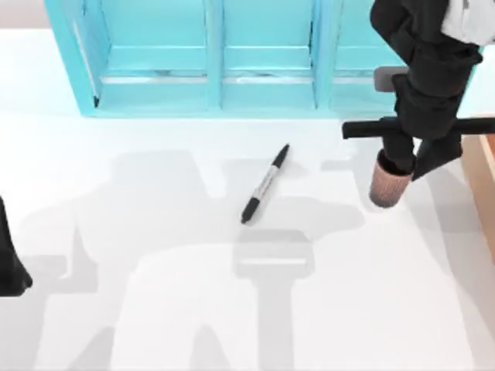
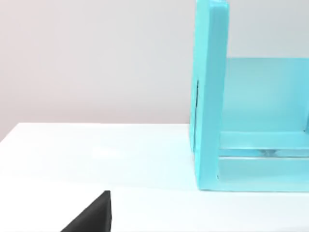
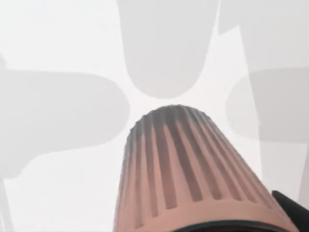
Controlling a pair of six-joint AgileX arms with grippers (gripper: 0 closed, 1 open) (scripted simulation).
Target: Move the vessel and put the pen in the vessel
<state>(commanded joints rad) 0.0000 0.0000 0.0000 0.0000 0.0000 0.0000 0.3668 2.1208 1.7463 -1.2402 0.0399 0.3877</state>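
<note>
Holding the vessel [image 1: 388, 184] by its rim at the desk's [image 1: 155, 309] right side, the right tool [image 1: 411, 164] must carry it near the pen [image 1: 264, 184] lying mid-desk.

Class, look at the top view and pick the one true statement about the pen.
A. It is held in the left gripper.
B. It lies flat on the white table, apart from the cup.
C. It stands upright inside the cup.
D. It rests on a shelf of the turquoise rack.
B: the pen lies slanted on the bare table, well to the left of the cup, which sits under the right gripper.
</note>
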